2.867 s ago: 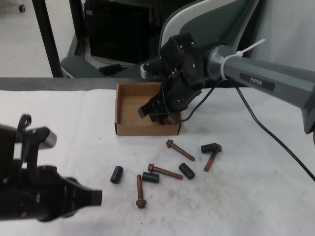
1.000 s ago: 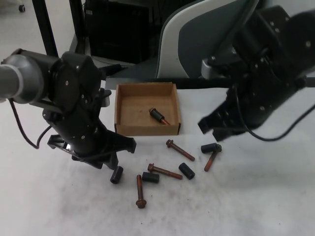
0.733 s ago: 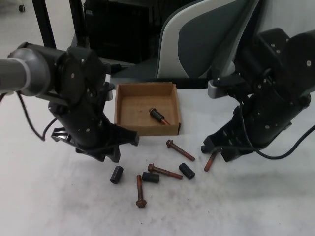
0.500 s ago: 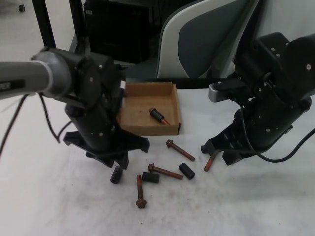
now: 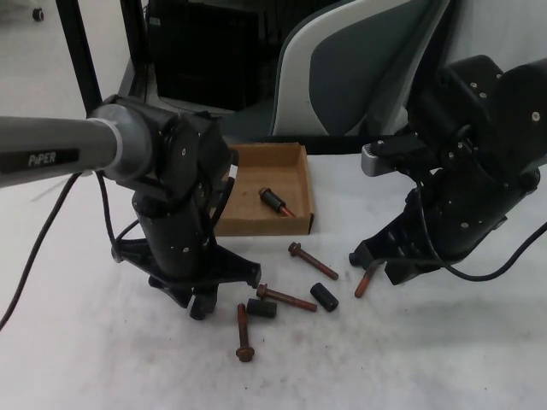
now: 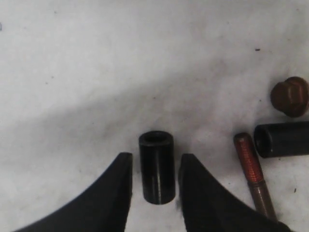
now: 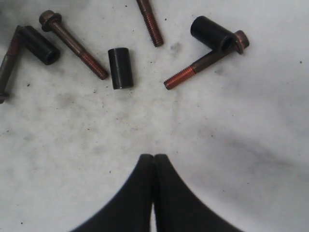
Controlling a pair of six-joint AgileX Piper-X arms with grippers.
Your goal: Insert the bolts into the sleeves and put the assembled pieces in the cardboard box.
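One piece (image 5: 273, 200) is lying in the box (image 5: 256, 225), four bolts (image 5: 312, 260) waiting; left claw (image 6: 155, 156) is gaping round a sleeve (image 6: 157, 170), right claw (image 7: 153, 157) sitting closed.

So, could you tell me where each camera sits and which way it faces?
High view: behind the arms, looking forward and down; left arm, right arm, cardboard box.
Left wrist view: on that wrist, looking down; left gripper open around a sleeve.
Right wrist view: on that wrist, looking down; shut right gripper, lone sleeve.
Shared: the lone sleeve, in high and right wrist views.
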